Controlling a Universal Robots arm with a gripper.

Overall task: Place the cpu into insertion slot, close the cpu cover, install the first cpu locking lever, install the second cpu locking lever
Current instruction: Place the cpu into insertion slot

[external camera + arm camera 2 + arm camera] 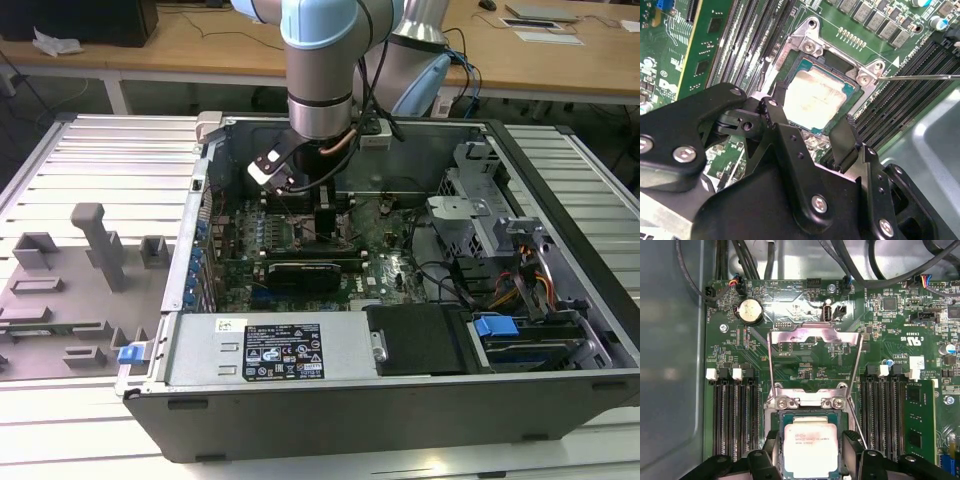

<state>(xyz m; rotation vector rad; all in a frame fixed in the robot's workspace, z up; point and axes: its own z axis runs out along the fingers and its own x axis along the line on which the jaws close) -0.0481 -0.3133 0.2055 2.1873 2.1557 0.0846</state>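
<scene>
The cpu [815, 102] [810, 450], a flat square chip with a dull silver top, lies in the insertion slot [867, 87] [781, 416] on the green motherboard. My gripper [810, 125] [812, 452] [325, 215] hovers just over it, open, with one black finger [776, 117] [771, 447] on each side of the chip. The cpu cover [815, 336], a thin metal frame, stands swung up away from the slot. A thin wire locking lever [920, 77] [858, 426] sticks out beside the slot, unlatched.
Long black memory slots [735, 415] [885, 410] flank the slot. Cables [880, 275] hang along the case's back wall. In the exterior view the case's walls [190, 230], a drive bay [500, 330] and a power supply [270, 350] hem in the arm.
</scene>
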